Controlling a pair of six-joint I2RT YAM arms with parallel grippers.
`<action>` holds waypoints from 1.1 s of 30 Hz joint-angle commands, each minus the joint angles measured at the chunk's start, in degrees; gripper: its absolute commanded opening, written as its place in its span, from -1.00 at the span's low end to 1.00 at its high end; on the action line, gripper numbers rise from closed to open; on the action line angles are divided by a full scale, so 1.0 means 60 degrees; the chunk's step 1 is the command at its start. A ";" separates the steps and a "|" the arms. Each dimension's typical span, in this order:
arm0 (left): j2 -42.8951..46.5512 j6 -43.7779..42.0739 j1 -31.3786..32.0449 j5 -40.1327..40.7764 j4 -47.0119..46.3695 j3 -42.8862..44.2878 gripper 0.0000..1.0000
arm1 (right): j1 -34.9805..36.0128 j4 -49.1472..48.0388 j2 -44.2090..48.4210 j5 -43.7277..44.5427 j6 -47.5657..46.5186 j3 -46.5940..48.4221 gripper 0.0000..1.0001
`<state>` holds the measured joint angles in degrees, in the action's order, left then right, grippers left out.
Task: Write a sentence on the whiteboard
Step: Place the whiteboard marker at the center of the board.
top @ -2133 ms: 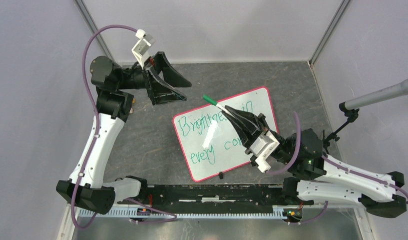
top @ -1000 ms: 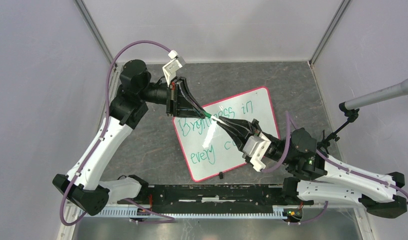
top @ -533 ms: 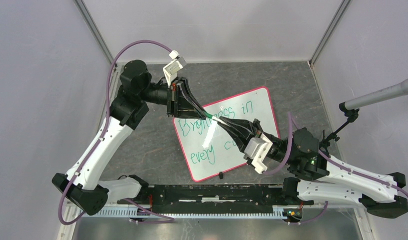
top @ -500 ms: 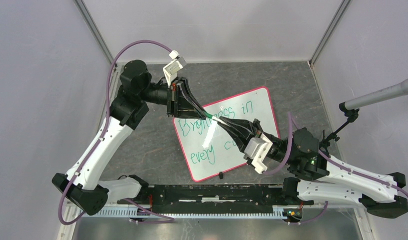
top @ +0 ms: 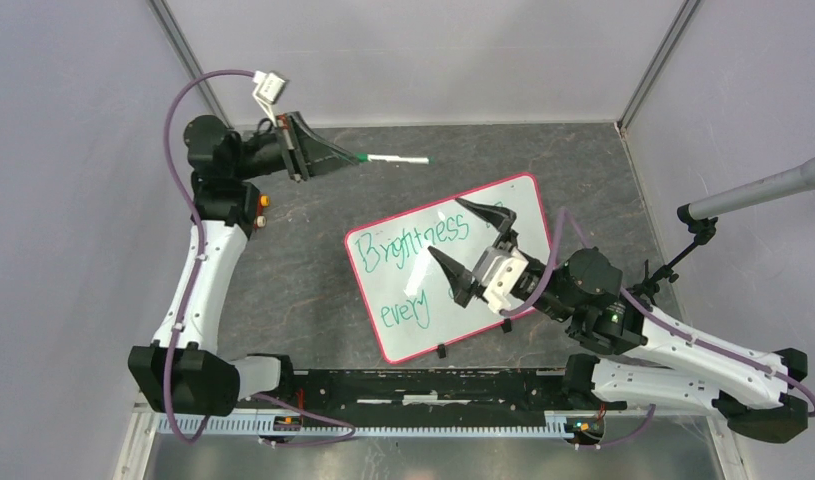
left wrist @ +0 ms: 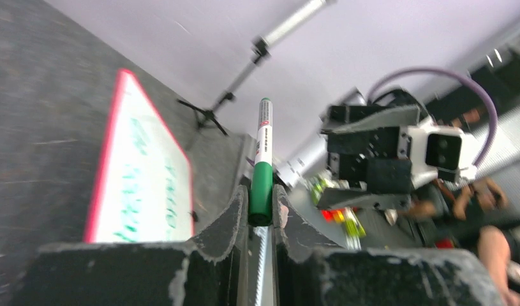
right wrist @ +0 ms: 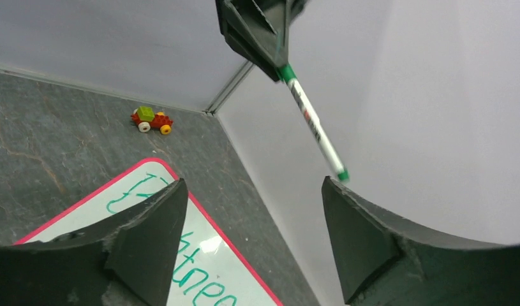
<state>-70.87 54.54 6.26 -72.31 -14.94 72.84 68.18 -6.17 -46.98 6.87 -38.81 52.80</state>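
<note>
Whiteboard [top: 523,196] is lying on the table [top: 283,270] w/ the sentence [top: 403,248] seemingly finished, part hidden. Left gripper [top: 333,160] is clamping the marker [top: 393,159] away from it; right gripper [top: 444,226] is hovering spread, empty. Prob. little is remaining.

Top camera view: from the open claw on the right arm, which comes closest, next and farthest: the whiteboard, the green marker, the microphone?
1. The whiteboard, directly beneath the right gripper.
2. The green marker, up and left, held by the left gripper.
3. The microphone, far off at the right edge.
</note>
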 commanded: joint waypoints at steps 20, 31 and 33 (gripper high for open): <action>-0.1943 -0.6276 -0.4618 0.5087 0.7629 -0.2461 -0.95 | -0.3591 0.6100 -0.2901 -0.0354 0.3215 0.4305 0.96; -0.3872 -0.8542 -0.4526 0.5914 0.9391 -0.3085 -0.90 | -0.4159 0.6483 -0.2651 -0.1662 0.2847 0.4336 0.96; -0.4128 -0.8549 -0.4522 0.5960 0.9387 -0.3047 -0.80 | -0.4171 0.6522 -0.2617 -0.1753 0.2875 0.4219 0.96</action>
<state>-92.73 10.92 -21.12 -42.65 38.28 55.24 43.57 32.25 -64.27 -0.60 -21.32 77.69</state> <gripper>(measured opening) 0.184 0.979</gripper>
